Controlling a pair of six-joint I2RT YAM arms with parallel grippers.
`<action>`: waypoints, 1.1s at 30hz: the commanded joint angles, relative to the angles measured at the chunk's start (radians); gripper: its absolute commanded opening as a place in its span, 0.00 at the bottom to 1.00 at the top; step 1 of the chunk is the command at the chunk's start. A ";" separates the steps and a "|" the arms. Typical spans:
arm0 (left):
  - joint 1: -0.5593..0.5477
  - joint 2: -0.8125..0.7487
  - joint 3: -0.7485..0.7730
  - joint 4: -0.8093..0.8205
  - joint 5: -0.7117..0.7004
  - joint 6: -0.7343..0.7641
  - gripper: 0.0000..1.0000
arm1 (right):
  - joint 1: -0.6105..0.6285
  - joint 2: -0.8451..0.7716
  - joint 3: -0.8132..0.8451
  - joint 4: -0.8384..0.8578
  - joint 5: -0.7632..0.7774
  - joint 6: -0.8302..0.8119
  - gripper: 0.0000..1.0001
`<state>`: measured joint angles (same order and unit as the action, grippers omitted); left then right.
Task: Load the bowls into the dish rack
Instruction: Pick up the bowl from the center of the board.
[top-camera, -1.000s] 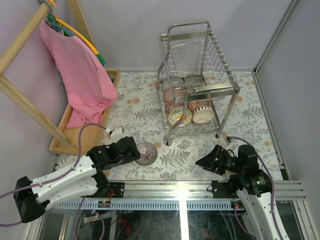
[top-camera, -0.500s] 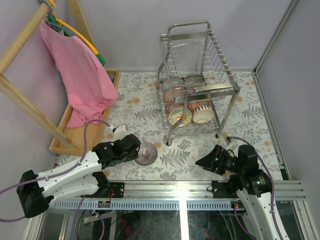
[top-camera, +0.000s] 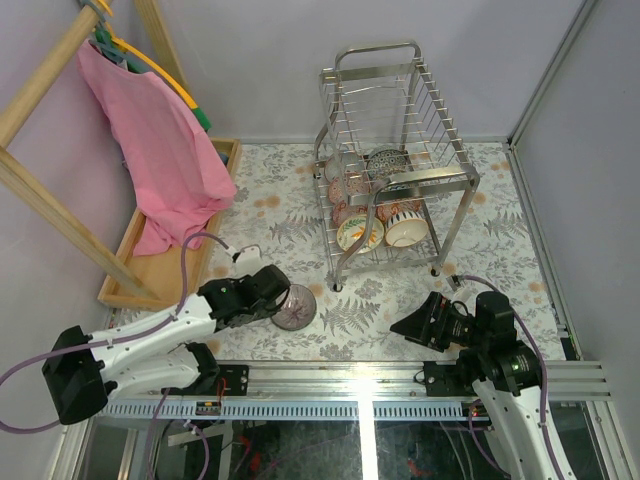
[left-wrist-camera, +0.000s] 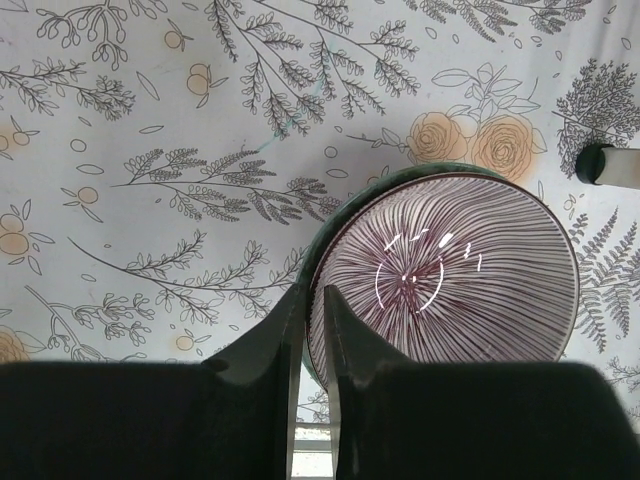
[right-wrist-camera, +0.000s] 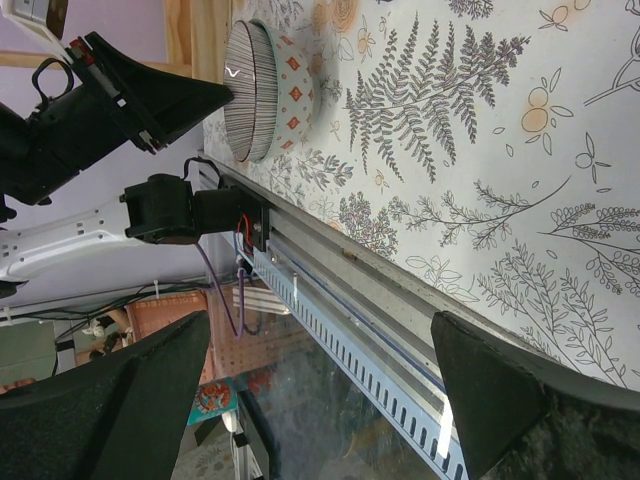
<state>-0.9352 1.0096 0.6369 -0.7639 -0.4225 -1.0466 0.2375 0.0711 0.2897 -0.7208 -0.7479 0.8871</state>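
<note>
Tabletop (top-camera: 270, 215): pale cloth printed with grey ferns and orange roses, running out ahead of my left gripper (top-camera: 280, 302). Left of that gripper I note a shallow wooden tray (top-camera: 150, 265) close by the side wall. Over the tray, a wooden frame (top-camera: 45, 75) carries a pink cloth (top-camera: 160, 150) on a yellow hanger (top-camera: 165, 75). Lilac walls (top-camera: 260, 70) far ahead and to both sides. Behind the gripper, an aluminium rail (top-camera: 400, 372) with a bright streak of glare.
</note>
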 joint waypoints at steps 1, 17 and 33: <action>-0.005 0.032 0.047 0.059 -0.044 0.017 0.08 | -0.002 -0.017 -0.004 -0.002 -0.056 0.026 1.00; -0.005 -0.017 0.123 0.008 -0.087 0.051 0.00 | -0.001 -0.018 -0.021 0.010 -0.057 0.033 1.00; -0.005 -0.048 0.112 -0.031 -0.101 0.065 0.00 | -0.003 -0.004 -0.031 0.034 -0.062 0.042 0.99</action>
<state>-0.9356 0.9638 0.7242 -0.7963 -0.4606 -0.9916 0.2375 0.0628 0.2466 -0.6968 -0.7540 0.8986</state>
